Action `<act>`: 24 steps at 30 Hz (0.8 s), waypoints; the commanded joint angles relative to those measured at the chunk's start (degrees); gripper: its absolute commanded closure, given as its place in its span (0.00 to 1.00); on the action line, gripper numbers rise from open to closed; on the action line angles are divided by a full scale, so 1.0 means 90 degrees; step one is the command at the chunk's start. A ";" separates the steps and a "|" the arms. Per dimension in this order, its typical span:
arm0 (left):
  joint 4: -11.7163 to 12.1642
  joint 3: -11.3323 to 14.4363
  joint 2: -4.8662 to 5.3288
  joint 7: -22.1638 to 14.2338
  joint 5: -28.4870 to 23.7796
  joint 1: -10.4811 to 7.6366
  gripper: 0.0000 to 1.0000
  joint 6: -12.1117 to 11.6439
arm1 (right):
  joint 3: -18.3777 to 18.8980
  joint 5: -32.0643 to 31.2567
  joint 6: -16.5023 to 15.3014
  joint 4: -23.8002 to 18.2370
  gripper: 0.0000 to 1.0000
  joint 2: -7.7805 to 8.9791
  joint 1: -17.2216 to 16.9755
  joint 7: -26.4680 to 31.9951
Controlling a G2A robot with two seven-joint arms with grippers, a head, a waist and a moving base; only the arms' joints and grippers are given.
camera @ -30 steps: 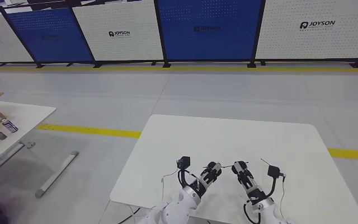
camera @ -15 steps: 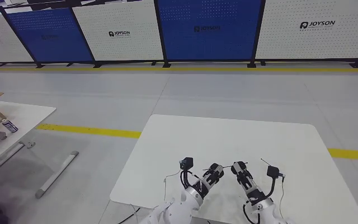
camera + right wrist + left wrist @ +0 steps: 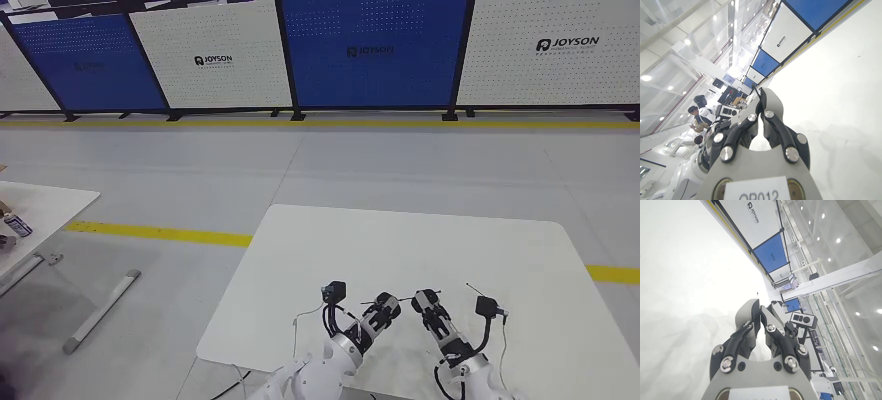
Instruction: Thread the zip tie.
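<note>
Both grippers hover close together over the near part of the white table (image 3: 420, 240). My left gripper (image 3: 760, 307) is shut on a thin black zip tie (image 3: 757, 294). Its slim end pokes out past the fingertips, and a strand trails back along one finger. My right gripper (image 3: 761, 91) is shut on a second, separate zip tie, with the zip tie's small black head (image 3: 753, 85) sticking out beyond the pads. In the top view the left gripper (image 3: 387, 301) and right gripper (image 3: 424, 298) face each other tip to tip, a short gap apart.
The table's near edge (image 3: 215, 352) lies just beside the left arm. A broad bare stretch of tabletop extends beyond the grippers. Another table (image 3: 40, 215) stands off to the left across the floor, and pegboard panels (image 3: 370, 50) line the back.
The two grippers have drawn slightly closer together. The left one shifted right and the right one a touch left. The left one has closed on its tie, and the right one stays shut on its own.
</note>
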 commanded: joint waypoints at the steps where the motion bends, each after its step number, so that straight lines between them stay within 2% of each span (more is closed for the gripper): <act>1: -0.0007 -0.0010 0.0004 -0.0030 0.0008 0.0009 1.00 -0.0016 | 0.0013 0.0004 0.0000 -0.0003 1.00 0.0004 -0.0003 0.0041; 12: -0.0025 -0.0051 0.0014 -0.0080 0.0057 0.0042 1.00 0.0021 | 0.0000 0.0099 0.0000 0.0008 1.00 0.0018 0.0033 0.0330; 14: -0.0011 -0.0048 0.0009 -0.0058 0.0046 0.0041 1.00 0.0058 | -0.0006 0.0095 0.0000 0.0022 0.94 0.0018 0.0044 0.0335; 17: 0.0015 -0.0041 0.0002 -0.0040 0.0028 0.0036 1.00 0.0087 | -0.0017 0.0074 0.0000 0.0033 0.77 0.0019 0.0049 0.0322; 19: 0.0029 -0.0039 -0.0004 -0.0018 0.0009 0.0032 1.00 0.0103 | -0.0025 0.0039 0.0000 0.0025 0.69 0.0020 0.0044 0.0298; 21: 0.0040 -0.0041 -0.0010 0.0005 -0.0030 0.0032 1.00 0.0118 | -0.0031 0.0010 0.0000 0.0011 0.67 0.0022 0.0023 0.0252; 24: 0.0049 -0.0041 -0.0016 0.0021 -0.0053 0.0029 1.00 0.0133 | -0.0034 -0.0017 0.0000 -0.0018 0.70 0.0027 -0.0009 0.0199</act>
